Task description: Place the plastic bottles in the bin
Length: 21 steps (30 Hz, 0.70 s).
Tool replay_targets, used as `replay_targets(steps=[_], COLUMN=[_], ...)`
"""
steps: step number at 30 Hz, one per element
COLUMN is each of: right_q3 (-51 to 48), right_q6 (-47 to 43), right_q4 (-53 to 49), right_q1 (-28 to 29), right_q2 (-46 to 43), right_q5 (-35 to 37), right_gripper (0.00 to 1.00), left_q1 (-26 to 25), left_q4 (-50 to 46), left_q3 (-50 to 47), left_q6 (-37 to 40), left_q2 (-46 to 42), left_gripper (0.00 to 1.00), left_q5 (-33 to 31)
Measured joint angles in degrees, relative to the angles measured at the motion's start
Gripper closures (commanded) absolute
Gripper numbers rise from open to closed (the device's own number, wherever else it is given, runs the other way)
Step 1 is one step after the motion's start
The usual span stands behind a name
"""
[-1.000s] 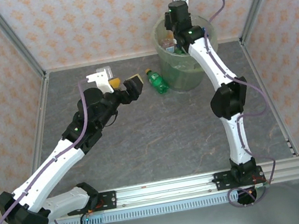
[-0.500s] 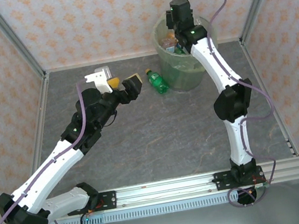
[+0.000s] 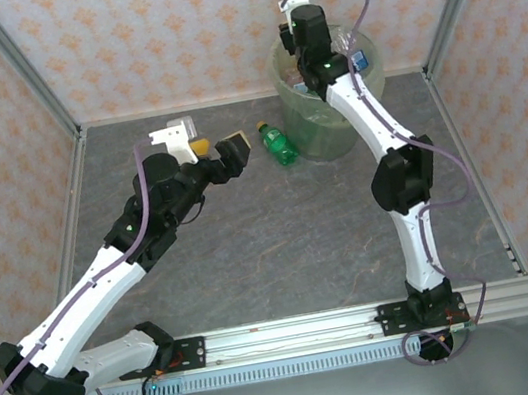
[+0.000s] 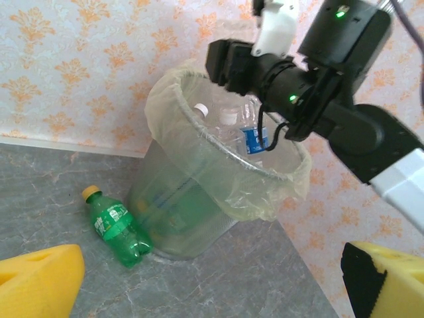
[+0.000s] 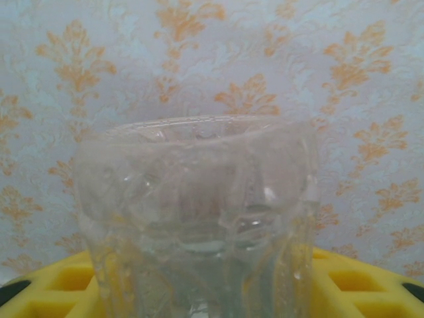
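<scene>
The pale-green bin (image 3: 281, 81) with its thin bag liner stands at the back of the table, with several plastic bottles inside, one clear with a blue label (image 4: 254, 139). A green bottle with an orange cap (image 3: 279, 144) (image 4: 119, 228) lies on the table against the bin's left side. My right gripper (image 5: 205, 288) is over the bin's far rim, facing the wall, shut on a clear plastic bottle (image 5: 199, 199) whose base bulges between the yellow pads. My left gripper (image 3: 220, 148) hovers open left of the green bottle, nothing between its pads (image 4: 36, 278).
Patterned walls and metal frame posts (image 3: 19, 66) enclose the grey stone-look table (image 3: 281, 235). The right arm's elbow (image 3: 402, 174) stands high over the right half. The bin wall (image 4: 185, 199) sits close to the back corner.
The right wrist has swung left and back over the bin's far rim, still with the clear bottle. The left arm and the green bottle have not moved.
</scene>
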Motion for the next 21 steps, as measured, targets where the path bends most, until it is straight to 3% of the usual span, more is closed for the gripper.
replay_targets(steps=[15,21], right_q3=[-8.52,-9.73], right_q6=[-13.31,-14.21], right_q4=[9.84,10.75], right_q1=[0.09,-0.11], right_q2=[1.14,0.37], right_q5=[-0.02,-0.22], right_gripper=[0.45,0.31], left_q1=[0.37,0.37], left_q4=[-3.78,-3.78], left_q3=[5.01,5.01], left_q6=[0.22,0.63], left_q2=[0.2,0.37], left_gripper=[0.01,0.01], left_q5=[-0.24,-0.24])
